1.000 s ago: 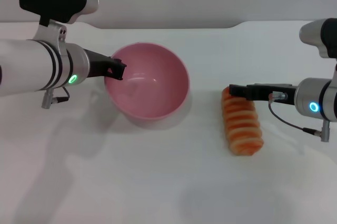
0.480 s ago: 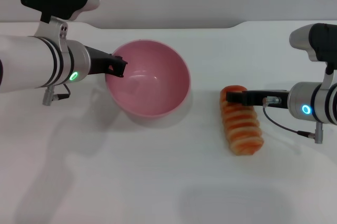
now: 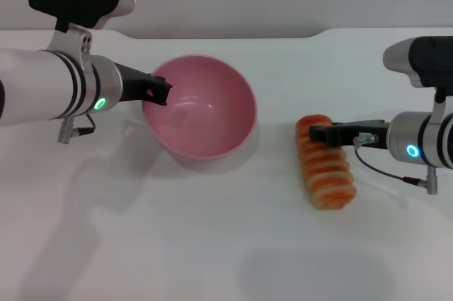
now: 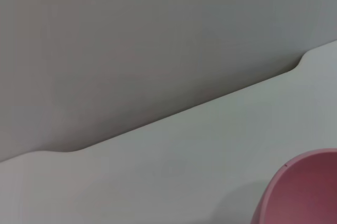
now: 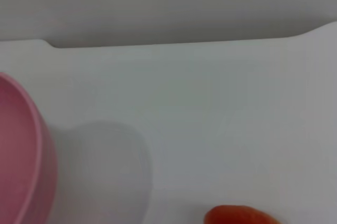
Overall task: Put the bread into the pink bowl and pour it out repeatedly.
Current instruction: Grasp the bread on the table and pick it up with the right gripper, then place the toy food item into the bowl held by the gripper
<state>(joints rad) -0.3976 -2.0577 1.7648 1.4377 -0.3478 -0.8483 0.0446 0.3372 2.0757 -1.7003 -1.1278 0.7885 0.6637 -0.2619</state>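
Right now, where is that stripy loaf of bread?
In the head view the bread lies on the white table, on the robot's right, apart from the pink bowl, with the right gripper at its far end.

The right wrist view looks across a white counter point(image 5: 210, 108) to where it meets a grey wall point(image 5: 168, 2). Part of the pink bowl point(image 5: 23, 150) shows at one edge, casting a soft shadow on the counter beside it. Well apart from the bowl, a blurred orange sliver of the bread point(image 5: 237, 216) shows at the frame's edge.
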